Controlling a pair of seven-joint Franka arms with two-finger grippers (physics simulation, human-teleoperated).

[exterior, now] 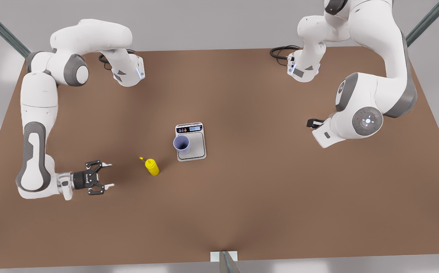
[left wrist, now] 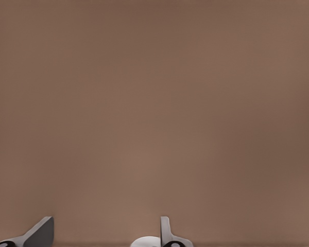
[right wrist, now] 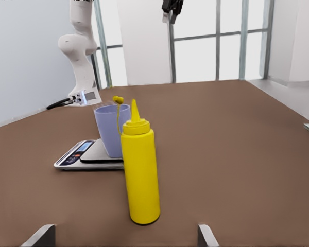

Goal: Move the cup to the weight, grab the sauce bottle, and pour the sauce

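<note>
The right gripper (exterior: 107,175) hangs low at about 8 o'clock on the brown surface (exterior: 280,189) in the front view, lying nearly level with its jaws released and spread wide, its 2 fingertips (right wrist: 41,234) pointing toward the sauce bottle (exterior: 152,167) and apart from it. In the right wrist view the sauce bottle (right wrist: 140,175) stands upright straight ahead of that gripper, its pointed nozzle up and a small yellow cap dangling beside the tip on a thin strap. Just beyond the bottle, near the middle of the surface, the weight (exterior: 191,141) lies flat with its dark display strip on its far edge at 12 o'clock in the front view. The cup (exterior: 182,144) stands upright on the grey plate, at the plate's 9 o'clock edge, mouth up; in the right wrist view the cup (right wrist: 111,131) sits just behind the bottle on the weight (right wrist: 80,157). Well apart, at about 3 o'clock, the left gripper (exterior: 316,123) waits above bare surface; the left wrist view shows its 2 fingertips (left wrist: 38,234) spread apart, released, holding nothing.
</note>
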